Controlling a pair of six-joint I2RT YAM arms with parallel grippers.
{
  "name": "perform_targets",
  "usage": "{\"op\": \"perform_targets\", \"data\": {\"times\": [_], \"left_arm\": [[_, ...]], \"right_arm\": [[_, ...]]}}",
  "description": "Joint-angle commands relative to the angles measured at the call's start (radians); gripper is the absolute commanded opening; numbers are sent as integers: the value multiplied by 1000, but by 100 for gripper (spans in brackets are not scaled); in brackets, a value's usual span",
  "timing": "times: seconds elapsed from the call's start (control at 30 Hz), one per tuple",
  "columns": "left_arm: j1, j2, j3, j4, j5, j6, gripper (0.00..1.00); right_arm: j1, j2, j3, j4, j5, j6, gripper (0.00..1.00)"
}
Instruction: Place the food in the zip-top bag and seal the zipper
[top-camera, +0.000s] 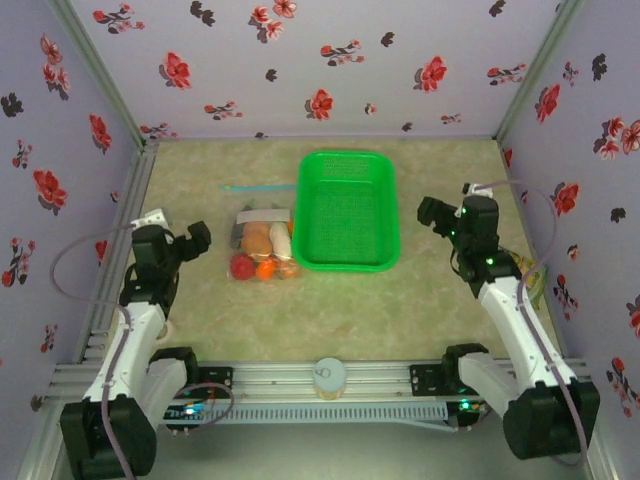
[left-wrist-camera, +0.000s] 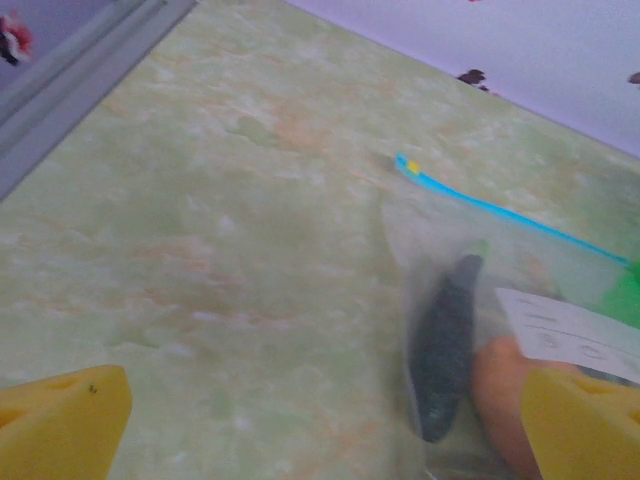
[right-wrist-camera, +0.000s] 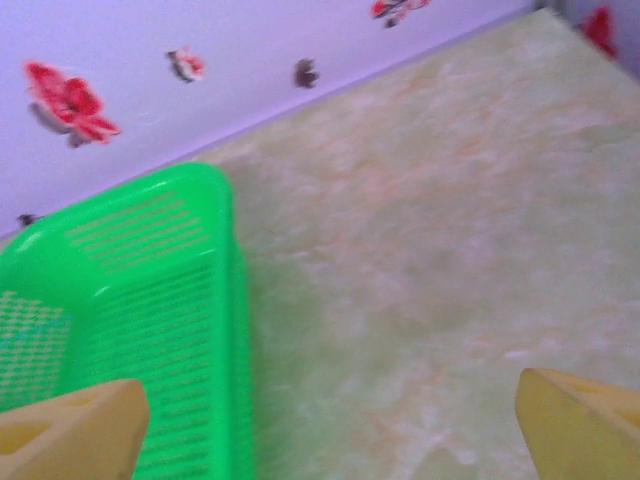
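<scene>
Risk first: the left end effector (top-camera: 190, 240) sits just beside the zip-top bag (top-camera: 262, 205), left of centre in the overhead view. Its jaws are spread wide and hold nothing. In its wrist view, one yellow fingertip (left-wrist-camera: 580, 425) overlaps the bag's lower edge, but the hand is high enough that a sideways move would clear the flimsy film. Whether the zipper (top-camera: 258, 187) is pressed shut along its whole length cannot be told. If a gap remains, a tug could let the food (top-camera: 265, 255) roll out. The right end effector (top-camera: 438, 215), right of the green basket (top-camera: 347, 210), is likewise wide and empty. The bag is clear and limp, flat on the table (top-camera: 420, 300). Orange, red and white pieces bunch at its lower end, and a thin light-blue strip runs along the top.
</scene>
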Motion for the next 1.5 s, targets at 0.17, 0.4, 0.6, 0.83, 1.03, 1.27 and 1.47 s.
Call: {"op": "perform_targets", "data": {"times": [0.17,0.4,0.6,0.83,1.03,1.27,1.47], "left_arm": [[6,107,-324,752,-237,143,100],[-5,554,-303,1173,-272,223,100],[-36,709,-274,1276,-214,292,100],[-83,713,-242,1232,-238,355,100],[-101,715,-243,1236,-247,374,100],[-101,715,-245,1241,-248,372,100],[-101,715,-246,1243,-254,371,100]], "right_arm": [[-23,0,-95,102,150,-28,98],[-35,63,-103,118,159,-37,99],[-54,97,-144,177,194,-68,99],[-57,195,-198,352,236,-177,99],[-65,351,-338,769,271,-213,99],[-91,475,-400,1064,202,-253,99],[-92,664,-407,1291,76,-301,99]]}}
